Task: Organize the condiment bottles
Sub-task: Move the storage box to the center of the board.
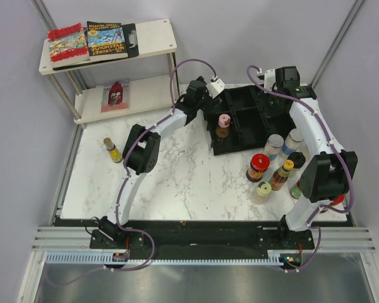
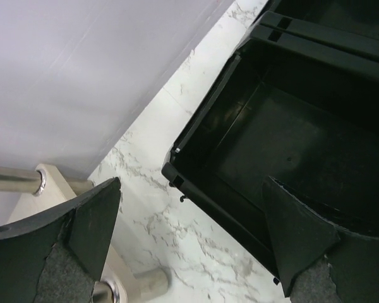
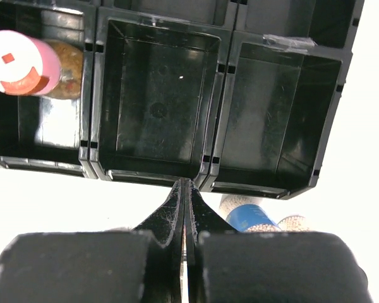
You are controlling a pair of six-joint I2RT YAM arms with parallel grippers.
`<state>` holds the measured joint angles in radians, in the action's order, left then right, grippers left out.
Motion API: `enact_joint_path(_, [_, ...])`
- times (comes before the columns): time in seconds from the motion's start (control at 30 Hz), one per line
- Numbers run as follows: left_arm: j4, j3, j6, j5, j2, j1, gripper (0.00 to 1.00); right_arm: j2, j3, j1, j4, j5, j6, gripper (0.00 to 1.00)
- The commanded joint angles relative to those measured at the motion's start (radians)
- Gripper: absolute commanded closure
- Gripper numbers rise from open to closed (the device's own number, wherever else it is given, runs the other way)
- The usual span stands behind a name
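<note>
While the left arm [image 1: 164, 126] reaches to the far left corner of the black compartmented tray [image 1: 237, 149], the right arm [image 1: 309, 126] bends over its right side in the top view. A pink-capped bottle [image 1: 224, 123] stands in the tray's near left compartment. A cluster of condiment bottles [image 1: 278, 167], including a red-capped jar [image 1: 259, 165], stands on the marble table [image 1: 177, 177] just beside the tray's near right corner. A lone bottle [image 1: 112, 150] stands well apart at the table's left side.

Left wrist view: the left gripper [image 2: 191, 183] is released, jaws spread wide with nothing between them, above a corner compartment of the tray.

Right wrist view: the right gripper [image 3: 184, 189] is clenched, fingers pressed together on nothing, over the tray's near wall. The pink-capped bottle occupies the left compartment. A blue-labeled jar [image 3: 246, 218] stands outside that wall.
</note>
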<state>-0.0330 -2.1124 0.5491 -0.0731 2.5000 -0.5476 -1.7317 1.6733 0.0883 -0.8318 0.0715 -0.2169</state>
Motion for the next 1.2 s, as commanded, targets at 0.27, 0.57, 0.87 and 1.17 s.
enact_joint_path(0.27, [-0.011,0.419,0.000,0.050,-0.242,-0.003,0.04,-0.117,0.052,0.005,0.026,-0.049,0.030,1.00])
enact_joint_path(0.57, [-0.007,0.531,-0.035,0.067,-0.349,-0.003,0.04,-0.200,0.114,0.030,0.023,-0.062,0.036,1.00])
enact_joint_path(0.87, [0.027,0.601,-0.074,0.133,-0.428,-0.003,0.05,-0.195,0.131,0.064,0.025,-0.065,0.033,1.00])
enact_joint_path(1.17, [0.079,0.672,-0.104,0.174,-0.500,-0.003,0.06,-0.181,0.100,0.091,0.031,-0.065,0.031,1.00])
